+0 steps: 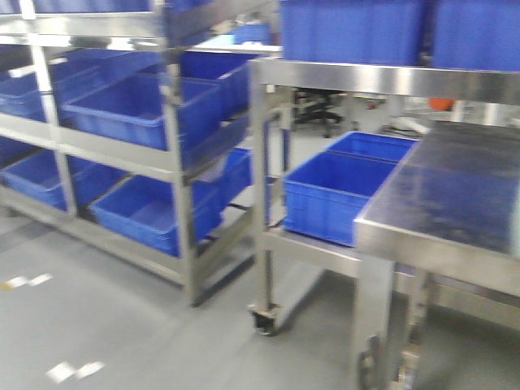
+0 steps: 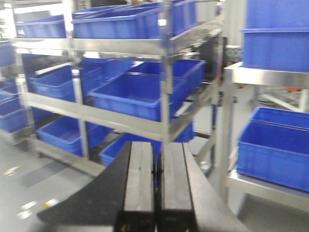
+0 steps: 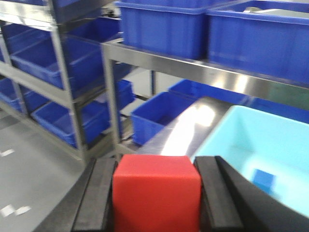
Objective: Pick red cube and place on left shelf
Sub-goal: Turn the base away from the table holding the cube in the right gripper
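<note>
My right gripper (image 3: 157, 166) is shut on the red cube (image 3: 157, 193), which fills the gap between both black pads, held above the steel table edge. My left gripper (image 2: 157, 150) is shut and empty, its two grey pads together, pointing at the left shelf (image 2: 120, 118). That steel shelf rack with blue bins also shows in the front view (image 1: 122, 146) at the left and in the right wrist view (image 3: 58, 82). Neither gripper shows in the front view.
A steel cart (image 1: 268, 203) on castors holds blue bins (image 1: 333, 195) beside the steel table (image 1: 455, 203). A light-blue tray (image 3: 260, 140) with a small blue block (image 3: 263, 180) lies on the table at my right. Grey floor (image 1: 106, 325) lies before the shelf.
</note>
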